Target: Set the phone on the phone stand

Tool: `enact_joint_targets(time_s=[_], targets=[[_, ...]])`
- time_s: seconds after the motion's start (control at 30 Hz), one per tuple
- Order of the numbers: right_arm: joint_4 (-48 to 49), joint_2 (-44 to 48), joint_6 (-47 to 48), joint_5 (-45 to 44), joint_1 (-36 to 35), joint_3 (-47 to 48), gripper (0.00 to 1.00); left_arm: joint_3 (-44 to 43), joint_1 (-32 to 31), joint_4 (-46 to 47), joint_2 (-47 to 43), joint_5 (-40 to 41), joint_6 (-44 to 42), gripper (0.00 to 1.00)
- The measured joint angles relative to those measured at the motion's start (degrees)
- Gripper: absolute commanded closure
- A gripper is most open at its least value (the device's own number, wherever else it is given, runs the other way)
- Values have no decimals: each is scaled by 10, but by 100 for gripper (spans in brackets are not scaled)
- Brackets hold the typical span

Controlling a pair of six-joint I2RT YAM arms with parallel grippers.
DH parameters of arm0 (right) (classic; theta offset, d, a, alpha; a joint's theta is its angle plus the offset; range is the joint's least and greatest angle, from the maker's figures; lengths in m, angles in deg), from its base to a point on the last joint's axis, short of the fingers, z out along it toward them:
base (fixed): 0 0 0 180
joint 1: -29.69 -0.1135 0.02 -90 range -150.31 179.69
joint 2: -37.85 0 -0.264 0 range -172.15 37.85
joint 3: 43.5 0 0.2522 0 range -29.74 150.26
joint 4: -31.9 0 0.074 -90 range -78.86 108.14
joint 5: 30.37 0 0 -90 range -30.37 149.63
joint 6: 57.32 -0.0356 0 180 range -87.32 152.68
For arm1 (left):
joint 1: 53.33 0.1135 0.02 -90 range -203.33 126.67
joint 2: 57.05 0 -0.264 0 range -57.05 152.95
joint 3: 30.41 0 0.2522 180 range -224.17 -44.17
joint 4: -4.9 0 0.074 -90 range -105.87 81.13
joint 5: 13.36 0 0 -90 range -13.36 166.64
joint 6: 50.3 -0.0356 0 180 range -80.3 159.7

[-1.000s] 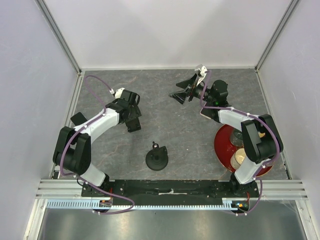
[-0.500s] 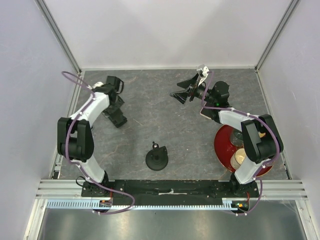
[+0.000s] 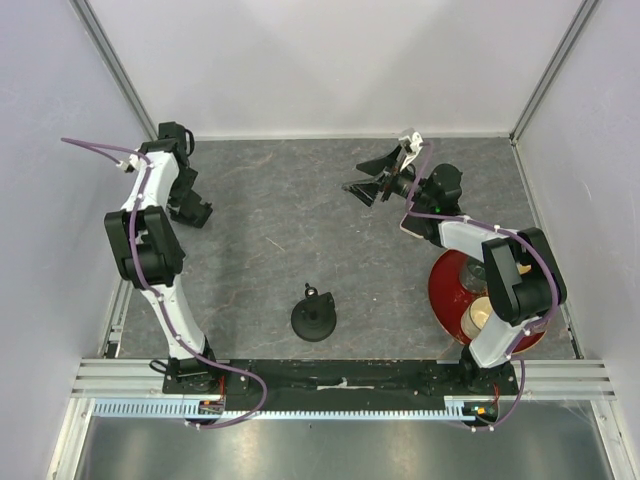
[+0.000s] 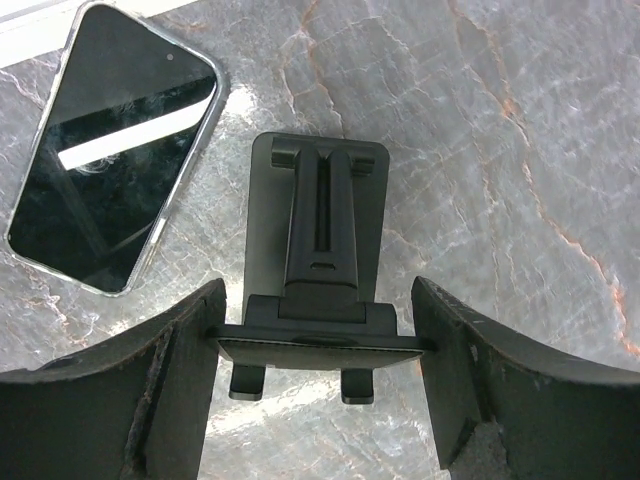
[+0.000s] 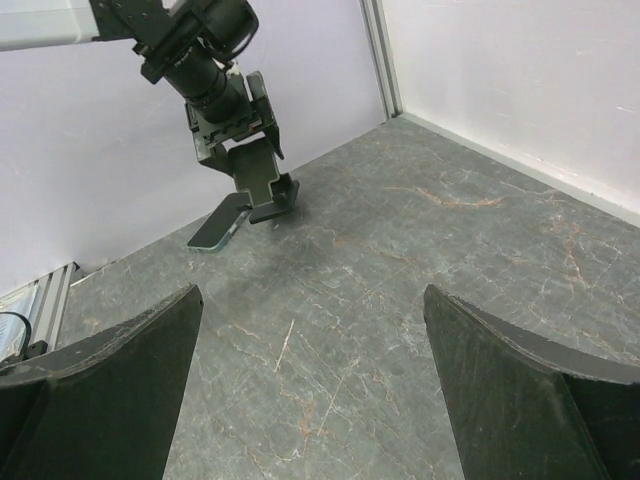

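While the left gripper [image 4: 318, 335] clamps the stand [image 4: 318, 230] by the side edges of its plate, the phone [image 4: 110, 150] lies flat and screen up just beside the stand. The grip probably serves to set the stand where the phone can be brought to it. The stand's feet are clear of the table [image 4: 520, 120]. The right gripper [image 5: 310, 300] hangs well apart from the stand, jaws wide and empty, likely kept free to fetch the phone.
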Motion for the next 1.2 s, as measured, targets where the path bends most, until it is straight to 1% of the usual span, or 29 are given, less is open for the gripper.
enact_joint_targets(time_s=[0.17, 0.33, 0.43, 0.77, 1.03, 1.07, 1.13, 1.17, 1.2], targets=[[18, -1, -11, 2, 1, -8, 2, -13, 14, -30, 38, 2, 49, 98], [28, -3, -16, 2, 1, -9, 2, -18, 18, -41, 45, 22, 80, 98], [34, -5, -18, 2, 1, -9, 2, -23, 21, -43, 45, 41, 85, 98], [42, -6, -26, 5, 1, -9, 2, -35, 33, -35, 49, 49, 89, 98], [54, -8, -35, 11, 1, -9, 2, -35, 33, 10, 50, 67, 69, 98], [55, -8, -35, 11, 1, -9, 2, -35, 33, 12, 51, 67, 69, 92], [58, -9, -36, 12, 1, -9, 2, -35, 33, 13, 54, 68, 69, 68], [59, -9, -37, 12, 1, -10, 2, -35, 33, 13, 56, 68, 69, 49], [59, -9, -37, 13, 1, -10, 2, -35, 33, 14, 59, 67, 69, 42]])
